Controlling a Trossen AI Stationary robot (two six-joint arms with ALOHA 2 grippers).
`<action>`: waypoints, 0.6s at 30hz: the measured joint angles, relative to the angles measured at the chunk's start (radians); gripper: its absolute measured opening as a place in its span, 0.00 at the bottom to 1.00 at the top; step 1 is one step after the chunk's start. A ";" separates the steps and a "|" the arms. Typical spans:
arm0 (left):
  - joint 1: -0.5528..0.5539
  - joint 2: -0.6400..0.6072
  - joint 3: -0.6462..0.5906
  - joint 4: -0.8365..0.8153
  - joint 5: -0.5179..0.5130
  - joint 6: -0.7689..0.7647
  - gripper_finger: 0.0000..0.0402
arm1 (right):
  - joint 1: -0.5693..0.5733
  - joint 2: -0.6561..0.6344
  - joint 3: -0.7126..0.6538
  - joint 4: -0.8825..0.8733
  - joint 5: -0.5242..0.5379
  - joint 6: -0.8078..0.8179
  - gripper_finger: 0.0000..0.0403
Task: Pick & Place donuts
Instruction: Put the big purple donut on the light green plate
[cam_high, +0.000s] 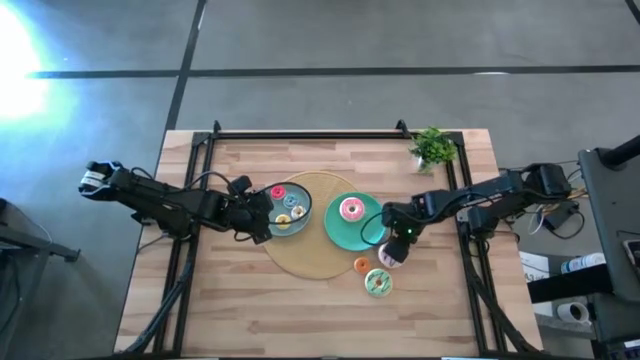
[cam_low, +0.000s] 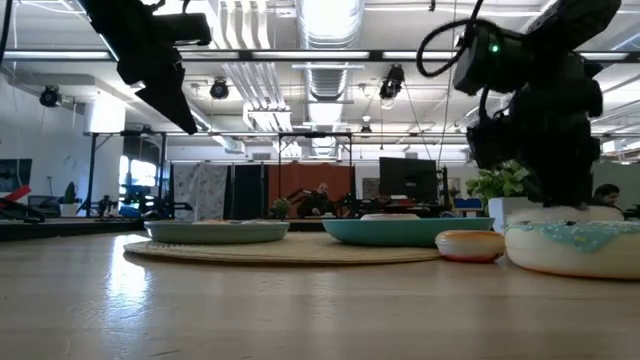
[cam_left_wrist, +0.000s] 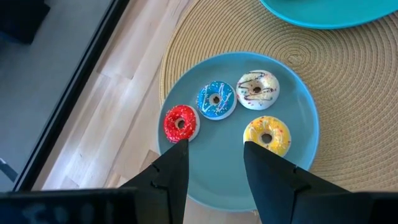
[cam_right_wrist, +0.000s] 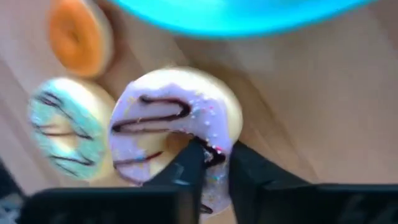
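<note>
Matt wooden table (cam_high: 300, 310), woven mat (cam_left_wrist: 348, 93)

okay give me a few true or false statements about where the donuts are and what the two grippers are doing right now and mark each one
1. The grey-blue plate holds four donuts. True.
2. The right gripper is closing on the lilac donut. True: its fingers pinch the ring's edge.
3. The left gripper grips the yellow donut. False: it is open above the plate, holding nothing.
4. The teal plate holds no donuts. False: a pink donut lies on it.
5. The orange donut and green donut lie on the bare table. True.
6. The plant stands on the woven mat. False: it stands at the table's far right corner, off the mat.
</note>
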 joint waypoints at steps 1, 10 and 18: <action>0.000 0.000 0.000 0.000 0.000 0.000 0.32 | 0.000 -0.016 0.001 0.001 -0.006 0.010 0.09; 0.000 0.000 0.000 0.001 0.016 0.006 0.32 | -0.006 -0.134 0.120 0.007 0.251 0.156 0.05; 0.000 0.000 0.000 0.054 0.016 0.035 0.32 | -0.066 0.060 0.226 0.005 0.283 0.141 0.05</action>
